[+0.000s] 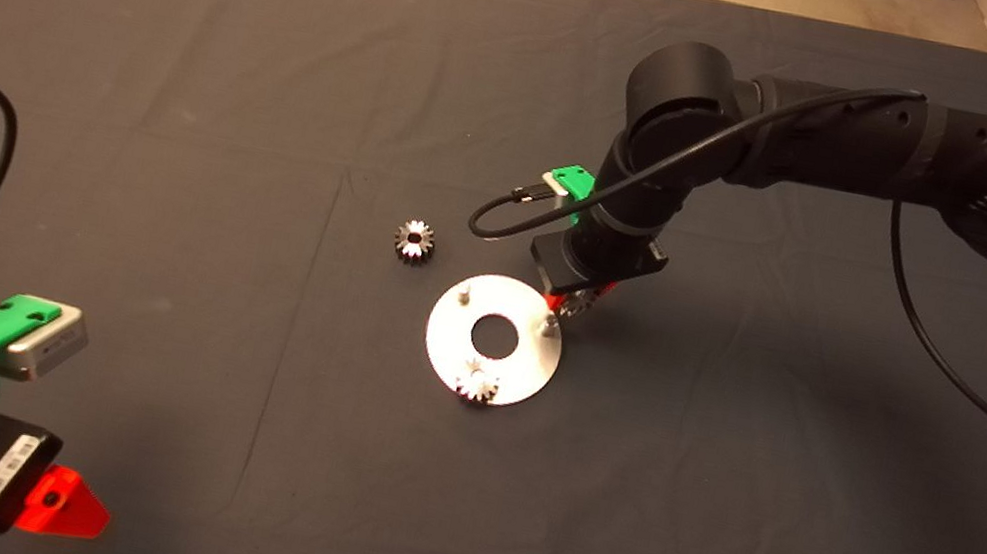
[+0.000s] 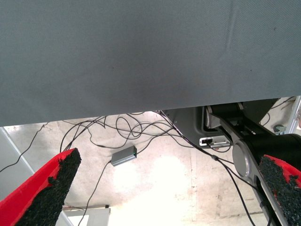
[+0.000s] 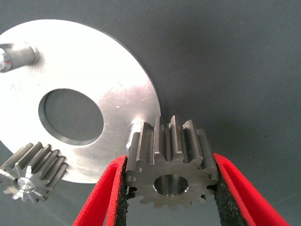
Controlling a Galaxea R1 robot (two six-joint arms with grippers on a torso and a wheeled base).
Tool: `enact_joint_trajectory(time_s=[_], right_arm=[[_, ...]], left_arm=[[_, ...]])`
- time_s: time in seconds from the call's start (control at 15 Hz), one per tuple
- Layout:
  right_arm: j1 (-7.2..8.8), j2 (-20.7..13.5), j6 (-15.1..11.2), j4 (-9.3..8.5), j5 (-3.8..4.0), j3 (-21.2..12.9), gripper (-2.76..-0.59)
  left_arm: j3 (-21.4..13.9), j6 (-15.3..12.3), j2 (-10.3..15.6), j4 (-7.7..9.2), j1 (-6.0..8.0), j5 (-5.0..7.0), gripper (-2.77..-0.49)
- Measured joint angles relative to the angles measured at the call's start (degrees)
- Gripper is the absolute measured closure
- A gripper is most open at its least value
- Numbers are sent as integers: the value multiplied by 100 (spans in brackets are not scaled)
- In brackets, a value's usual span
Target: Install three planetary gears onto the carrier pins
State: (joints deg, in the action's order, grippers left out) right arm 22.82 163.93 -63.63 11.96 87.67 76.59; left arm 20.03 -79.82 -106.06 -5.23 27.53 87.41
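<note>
Flat round metal disc (image 1: 529, 365) near mat (image 1: 186, 60) centre, big centre hole. One toothed steel gear (image 1: 478, 383) seated on pin at disc's near rim; 2 bare pins (image 1: 466, 294) upright. Right gripper (image 3: 171, 197) at disc's right rim, fingers clamped on 2nd gear (image 3: 170, 165), just beside bare pin. 3rd gear (image 1: 414, 242) loose on mat, far-left of disc. Left gripper (image 2: 164, 188) parked at mat's near-left corner, fingers apart.

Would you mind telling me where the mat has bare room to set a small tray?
The mat is bare beyond the loose gear and near of the disc. It is crowded around the disc: one gear sits seated, and the right claw holds another gear beside a pin.
</note>
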Motion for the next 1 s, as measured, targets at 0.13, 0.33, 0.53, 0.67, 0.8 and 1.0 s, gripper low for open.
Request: enact_joint_trajectory(time_s=[0.13,0.33,0.53,0.67,0.8,1.0], right_arm=[[2,33,5,-39,1,4,-107],[0,93,11,-102,0,11,-107],[2,107,11,-138,4,11,-107],[0,121,10,-152,0,11,-107],[0,134,11,-155,0,15,-107],[0,134,10,-171,2,50,-107]], left_arm=[[0,0,1,4,0,0,-277],[0,0,0,5,0,0,-277],[0,0,2,6,0,0,-277],[0,0,2,6,0,0,-277],[0,0,2,6,0,0,-277],[0,0,2,9,0,0,-277]])
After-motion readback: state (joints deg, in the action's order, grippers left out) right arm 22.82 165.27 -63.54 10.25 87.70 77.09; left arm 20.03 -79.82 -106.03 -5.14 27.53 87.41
